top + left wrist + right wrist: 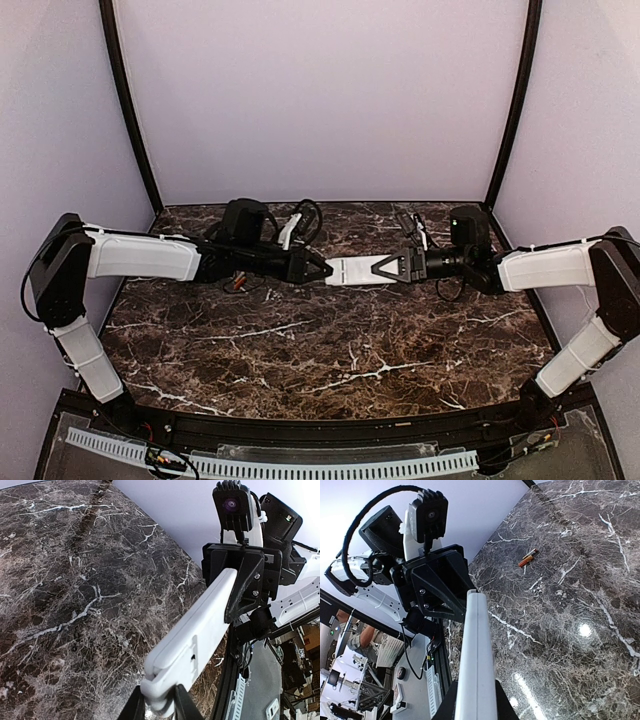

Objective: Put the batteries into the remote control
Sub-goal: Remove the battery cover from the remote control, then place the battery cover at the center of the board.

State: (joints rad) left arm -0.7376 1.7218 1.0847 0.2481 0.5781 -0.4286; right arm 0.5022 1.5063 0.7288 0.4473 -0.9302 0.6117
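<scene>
The white remote control (352, 270) hangs level above the table's middle, held at both ends. My left gripper (325, 270) is shut on its left end and my right gripper (385, 268) on its right end. The left wrist view shows the remote's plain white back (200, 625) running from my left gripper (159, 705) to the right gripper (245, 590); its back cover looks slightly shifted near my fingers. The right wrist view shows the remote edge-on (476, 650) in my right gripper (476, 705). The orange-red batteries (527, 558) lie on the table under the left arm (237, 283).
The dark marble table (330, 350) is walled by lavender panels on three sides. Black cables (300, 215) and small dark cameras sit on the grippers. The arm bases and a white slotted rail (330, 465) run along the near edge.
</scene>
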